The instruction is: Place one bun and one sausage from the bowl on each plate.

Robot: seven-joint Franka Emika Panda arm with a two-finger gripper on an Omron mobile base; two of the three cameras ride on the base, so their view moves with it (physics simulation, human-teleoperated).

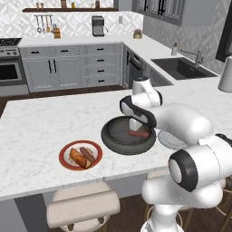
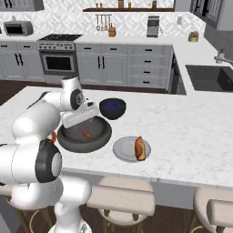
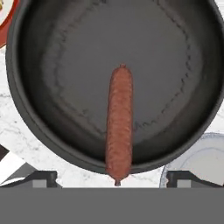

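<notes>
My gripper (image 3: 112, 177) hangs wide open over the sausage (image 3: 119, 124) at centre frame; a skewed descent could roll it up the bowl (image 3: 39, 127) wall.

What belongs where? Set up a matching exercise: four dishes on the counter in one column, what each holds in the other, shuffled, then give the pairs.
1. dark grey bowl
2. red-rimmed plate
3. light grey plate
4. dark blue bowl

A. one bun alone
B. one sausage alone
C. no bun or sausage
D. a bun and a sausage

Pairs: 1-B, 2-D, 3-A, 4-C
</notes>
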